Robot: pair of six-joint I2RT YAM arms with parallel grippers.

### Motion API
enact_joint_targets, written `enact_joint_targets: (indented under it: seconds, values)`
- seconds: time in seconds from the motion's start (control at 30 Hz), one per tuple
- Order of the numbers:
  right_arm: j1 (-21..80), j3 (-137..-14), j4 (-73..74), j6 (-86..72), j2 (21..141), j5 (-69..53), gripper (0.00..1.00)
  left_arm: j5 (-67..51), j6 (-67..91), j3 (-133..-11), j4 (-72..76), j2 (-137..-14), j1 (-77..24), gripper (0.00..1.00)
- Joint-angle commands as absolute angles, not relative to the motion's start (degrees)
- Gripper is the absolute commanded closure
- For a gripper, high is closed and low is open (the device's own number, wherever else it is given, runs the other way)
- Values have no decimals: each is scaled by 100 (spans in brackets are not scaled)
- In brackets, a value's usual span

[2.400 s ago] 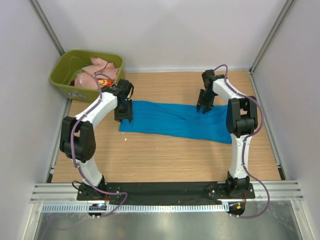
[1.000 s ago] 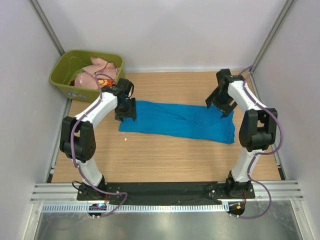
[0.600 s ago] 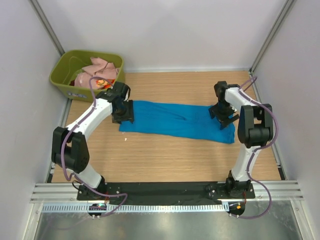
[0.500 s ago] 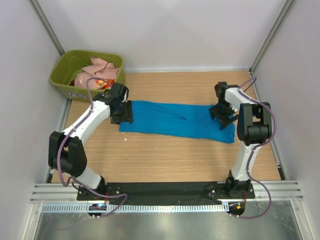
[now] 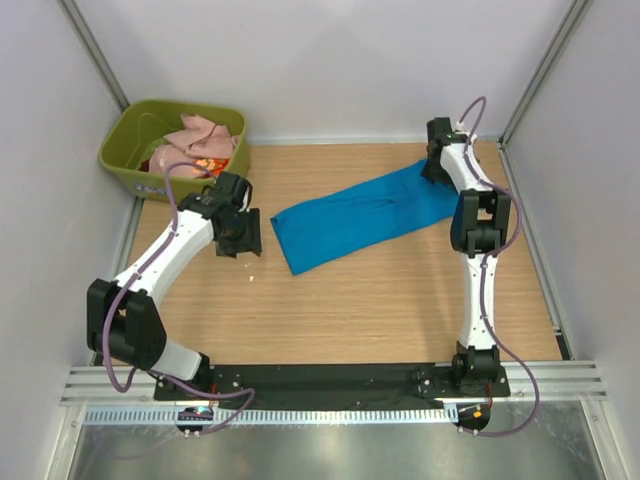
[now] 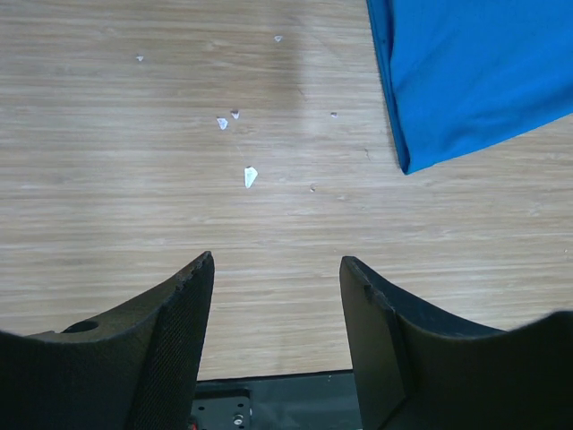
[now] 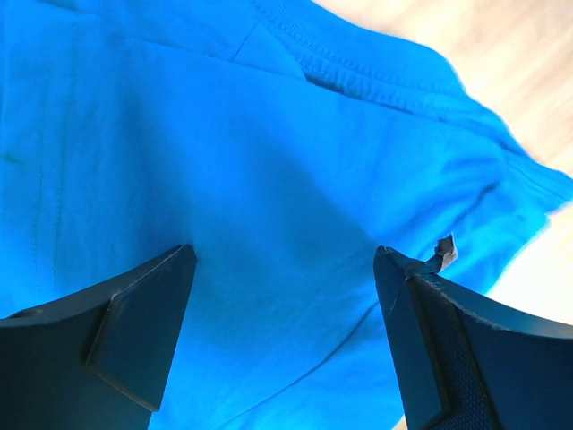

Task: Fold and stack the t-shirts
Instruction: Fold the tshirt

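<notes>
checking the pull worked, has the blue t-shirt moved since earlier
Yes, the bright blue cloth t-shirt slewed rightward, away from the olive-green plastic tub.

A light wooden tabletop (image 5: pixel 330 310) with fine lengthwise grain fills the middle of a small booth. A plain white back wall (image 5: pixel 330 60) closes the far side, with a white panel on the left (image 5: pixel 45 180) and another on the right (image 5: pixel 600 180). Slanting aluminium posts stand in the far left corner (image 5: pixel 93 50) and the far right corner (image 5: pixel 548 60). At the near edge a black base plate (image 5: pixel 330 378) lies across aluminium rails (image 5: pixel 110 385), then a white slotted strip (image 5: pixel 330 413), then dull grey sheet metal (image 5: pixel 330 450). The light is soft and even. A few white crumbs (image 6: pixel 251 176) dot the wood.
</notes>
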State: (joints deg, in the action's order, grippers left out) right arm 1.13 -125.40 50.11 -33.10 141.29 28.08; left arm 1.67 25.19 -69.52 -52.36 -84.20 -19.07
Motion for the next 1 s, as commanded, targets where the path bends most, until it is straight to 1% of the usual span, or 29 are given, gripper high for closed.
enact_joint_targets:
  seconds: [0.0, 0.1, 0.17, 0.2, 0.27, 0.37, 0.4, 0.43, 0.47, 0.5, 0.57, 0.63, 0.73, 0.87, 0.97]
  values:
    - [571, -13507, 5378, -2224, 14222, 3743, 10, 26, 2619, -7206, -5379, -8297, -1934, 40]
    - [904, -13238, 5353, -2206, 13599, 3903, 8, 61, 2698, -7452, -5440, -8314, -1925, 40]
    - [1071, -12948, 5326, -2302, 13299, 3736, 7, 97, 2733, -7541, -5458, -8315, -1934, 39]
    - [1307, -12668, 5317, -2398, 13028, 3413, 6, 97, 2760, -7576, -5467, -8297, -1925, 39]
    - [1607, -12473, 5317, -2478, 12868, 3235, 7, 158, 2830, -7673, -5484, -8288, -1925, 39]
    - [2187, -12200, 5177, -2627, 12779, 2104, 13, 228, 2944, -7778, -5528, -8244, -1925, 39]
    - [2302, -12138, 5072, -2698, 12797, 1813, 20, 229, 2962, -7796, -5546, -8218, -1925, 39]
    - [2599, -12120, 5036, -2768, 12858, 1341, 23, 229, 3023, -7822, -5555, -8200, -1925, 39]
    - [2732, -12120, 4993, -2803, 12893, 1188, 26, 229, 3050, -7831, -5563, -8191, -1934, 38]
    - [2881, -12120, 4940, -2812, 12937, 1039, 33, 211, 3076, -7840, -5572, -8165, -1925, 39]
    - [3277, -12120, 4834, -2742, 13069, 590, 37, 246, 3129, -7849, -5651, -8078, -1925, 38]
    - [3488, -12103, 4816, -2707, 13131, 510, 40, 298, 3164, -7840, -5712, -7929, -1907, 38]
    - [3884, -11866, 4667, -2681, 13175, 308, 51, 447, 3199, -7796, -5818, -7744, -1907, 37]
    - [4271, -11821, 4816, -2427, 13394, 518, 50, 571, 3234, -7664, -5924, -7366, -1863, 36]
    - [4456, -11752, 5088, -2321, 13588, 650, 46, 589, 3304, -7603, -5985, -7199, -1837, 36]
